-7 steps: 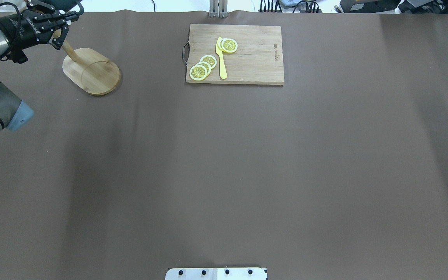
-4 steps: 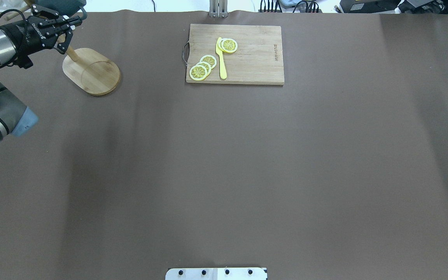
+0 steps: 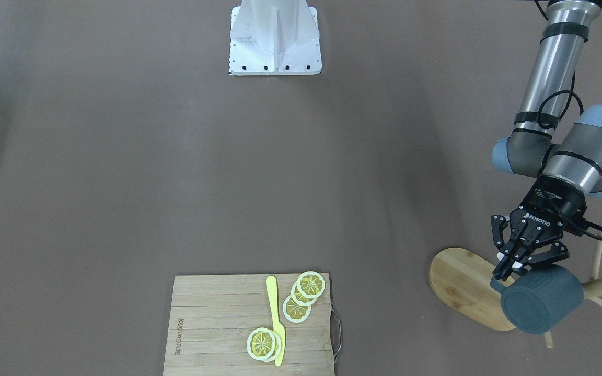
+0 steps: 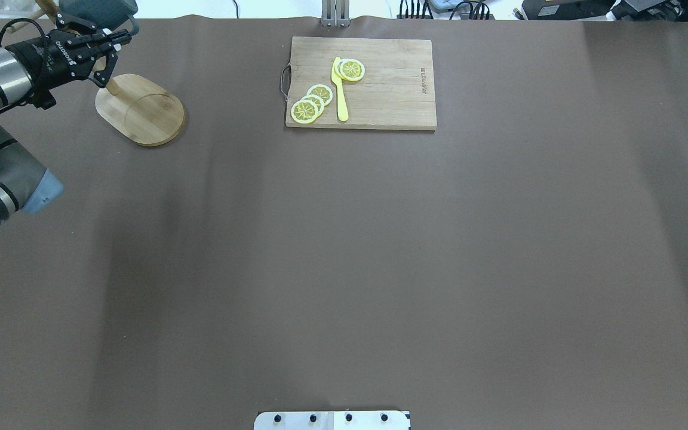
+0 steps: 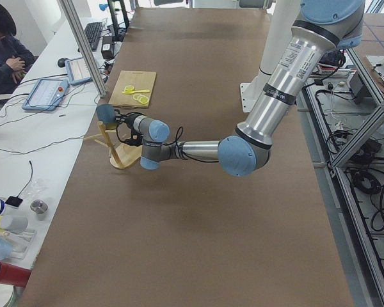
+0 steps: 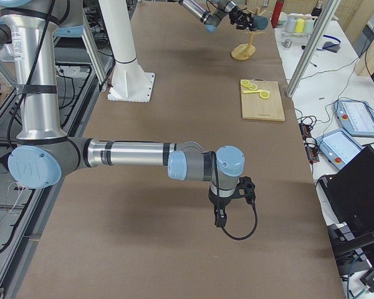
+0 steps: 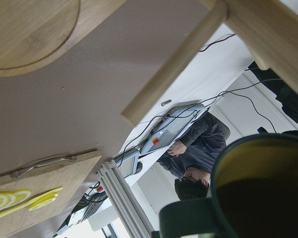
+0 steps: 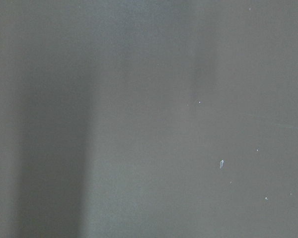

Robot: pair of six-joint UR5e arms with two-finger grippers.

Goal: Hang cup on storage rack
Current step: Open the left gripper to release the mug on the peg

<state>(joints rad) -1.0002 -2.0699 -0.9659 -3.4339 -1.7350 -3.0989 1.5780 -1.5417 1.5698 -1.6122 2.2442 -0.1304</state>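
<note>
Where the rack stands, the left end effector grips the cup.

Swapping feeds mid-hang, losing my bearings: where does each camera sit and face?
Front-facing: across the brown table, facing the base; left arm at right, left jaws clamping the slate-blue cylindrical mug by the bamboo mug tree.
Overhead: above the table, looking straight down; left arm top-left.
Exterior left: robot's-left table end; left arm near.
Exterior right: opposite end; right arm near.
Left wrist: sees mug rim, a peg.
Right wrist: only table surface.
Front and overhead share the rectangular wooden cutting board.
</note>
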